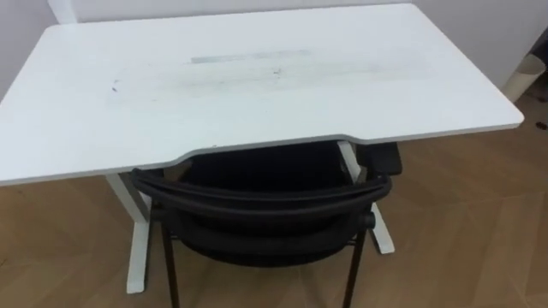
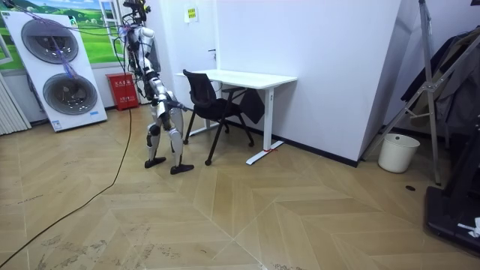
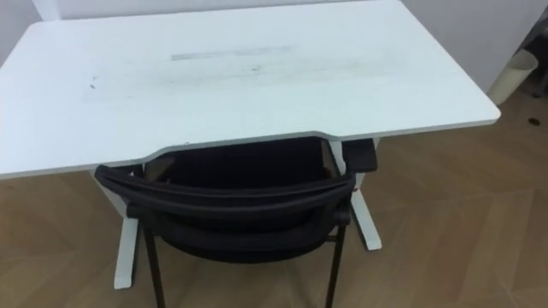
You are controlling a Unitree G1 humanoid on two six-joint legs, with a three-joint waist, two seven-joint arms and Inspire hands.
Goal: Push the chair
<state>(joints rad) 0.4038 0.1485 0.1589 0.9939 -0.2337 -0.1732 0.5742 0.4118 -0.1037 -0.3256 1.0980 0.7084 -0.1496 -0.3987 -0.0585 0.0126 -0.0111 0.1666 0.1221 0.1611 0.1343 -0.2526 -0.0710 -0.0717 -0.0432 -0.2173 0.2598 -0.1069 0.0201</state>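
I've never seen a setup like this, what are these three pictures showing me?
This is a two-legged humanoid robot. The room view comes from a camera standing across the room: the robot stands behind a black chair at a white desk. The other two pictures come from the two eyes of a camera on its head, looking down, so they show nearly the same thing: the chair's curved back nearest, its seat partly under the desk. The desk top shows just faint smudges. The robot is not gripping the chair.
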